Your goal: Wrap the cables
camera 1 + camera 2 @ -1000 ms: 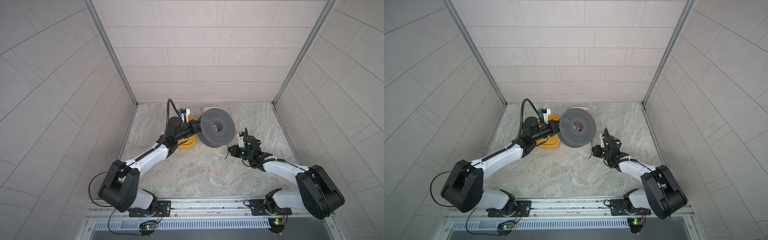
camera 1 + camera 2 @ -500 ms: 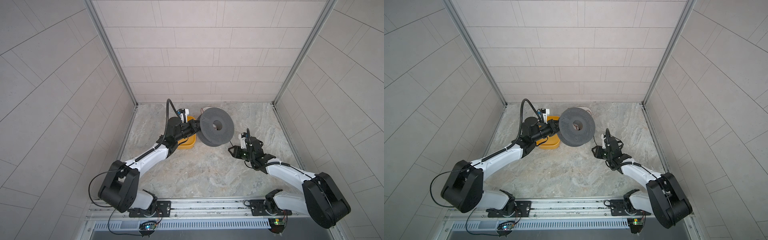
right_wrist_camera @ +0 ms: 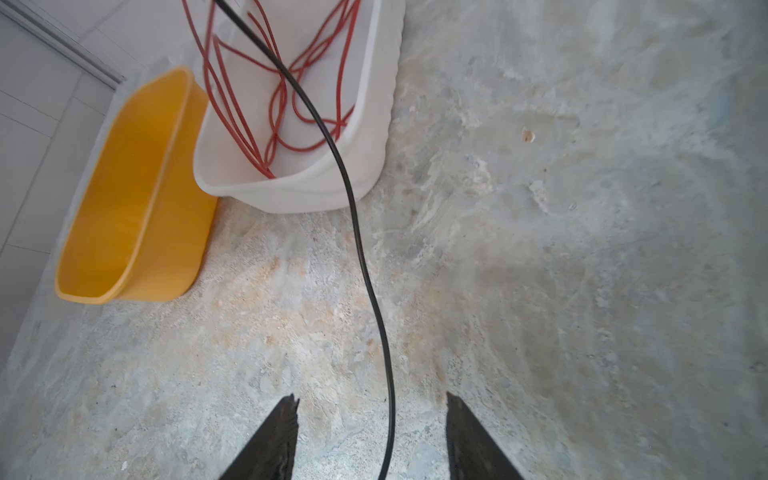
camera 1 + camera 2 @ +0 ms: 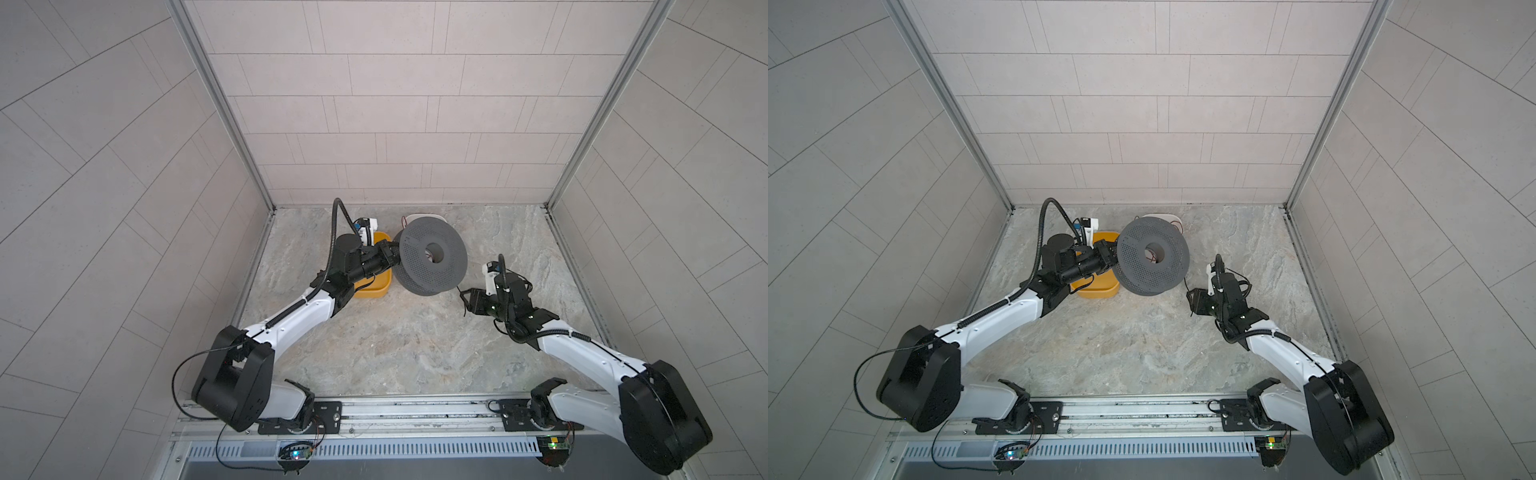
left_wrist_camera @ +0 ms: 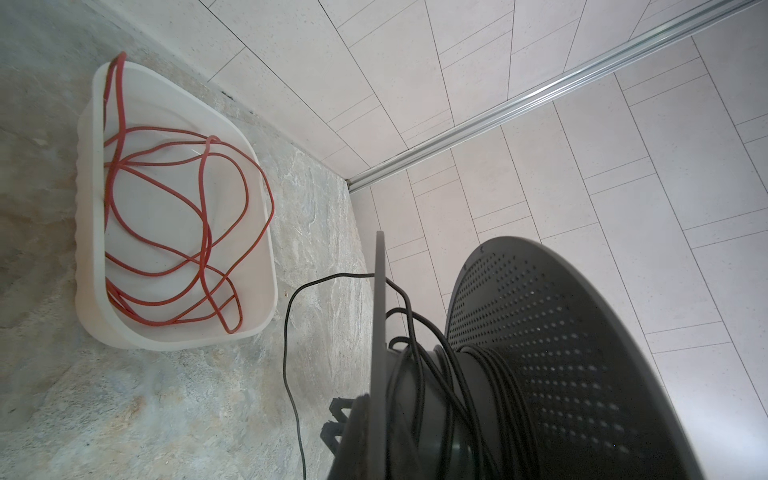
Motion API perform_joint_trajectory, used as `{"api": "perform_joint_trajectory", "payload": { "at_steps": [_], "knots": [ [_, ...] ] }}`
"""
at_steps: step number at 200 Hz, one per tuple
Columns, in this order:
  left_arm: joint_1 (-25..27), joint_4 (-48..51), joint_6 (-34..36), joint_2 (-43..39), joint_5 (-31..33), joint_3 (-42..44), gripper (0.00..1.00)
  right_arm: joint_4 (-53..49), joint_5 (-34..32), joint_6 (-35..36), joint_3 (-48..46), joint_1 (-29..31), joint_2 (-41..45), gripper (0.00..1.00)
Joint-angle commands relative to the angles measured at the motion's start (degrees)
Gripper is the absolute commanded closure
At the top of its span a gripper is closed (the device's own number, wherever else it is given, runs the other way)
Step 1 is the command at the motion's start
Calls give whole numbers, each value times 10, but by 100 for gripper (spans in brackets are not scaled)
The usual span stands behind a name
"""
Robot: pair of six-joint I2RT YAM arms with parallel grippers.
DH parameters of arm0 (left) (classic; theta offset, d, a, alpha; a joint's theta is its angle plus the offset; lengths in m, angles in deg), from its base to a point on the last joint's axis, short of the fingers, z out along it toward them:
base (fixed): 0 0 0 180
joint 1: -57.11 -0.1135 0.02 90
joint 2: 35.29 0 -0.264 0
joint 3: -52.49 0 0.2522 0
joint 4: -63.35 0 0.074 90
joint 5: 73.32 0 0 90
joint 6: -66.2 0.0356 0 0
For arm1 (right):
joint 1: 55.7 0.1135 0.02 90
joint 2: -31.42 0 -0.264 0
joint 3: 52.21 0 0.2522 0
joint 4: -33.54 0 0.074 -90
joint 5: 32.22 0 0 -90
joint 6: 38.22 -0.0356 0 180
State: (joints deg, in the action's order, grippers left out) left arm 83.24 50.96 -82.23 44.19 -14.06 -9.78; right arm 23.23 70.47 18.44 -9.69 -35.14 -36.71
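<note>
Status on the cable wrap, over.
Left gripper shut on spool. Right gripper open, black cable loose between its fingers. Cable partly wound. White tub, yellow bin close by spool.

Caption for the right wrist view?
Black cable runs between the right gripper's open jaws; beyond, a white tub of red wire beside a yellow tub.

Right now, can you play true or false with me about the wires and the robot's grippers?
1. The red wire lies in the white tub. True.
2. The black cable is all wound onto the grey spool. False: a loose length trails off it.
3. The right gripper is clamped shut. False: its jaws stand apart, with the black cable running between them.
4. The left gripper holds the grey spool. True.
</note>
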Motion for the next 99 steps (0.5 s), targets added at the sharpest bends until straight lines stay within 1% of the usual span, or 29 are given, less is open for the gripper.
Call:
{"api": "perform_joint_trajectory", "payload": {
  "at_steps": [1, 21, 59, 81, 99],
  "knots": [
    [-3, -44, 1, -27, -9, -12, 100, 10, 24, -4, 23, 0, -44, 44],
    [-2, -40, 2, -31, -9, -11, 100, 29, 26, -11, 31, 3, -85, 45],
    [-3, -36, 2, -31, -8, -13, 100, 77, 56, -34, 31, 10, -148, 59],
    [-2, -26, 3, -38, -7, -14, 100, 91, 72, -42, 29, 13, -169, 72],
    [-2, -14, 12, -44, 1, -15, 100, 91, 72, -45, 26, 16, -162, 84]
  ]
}}
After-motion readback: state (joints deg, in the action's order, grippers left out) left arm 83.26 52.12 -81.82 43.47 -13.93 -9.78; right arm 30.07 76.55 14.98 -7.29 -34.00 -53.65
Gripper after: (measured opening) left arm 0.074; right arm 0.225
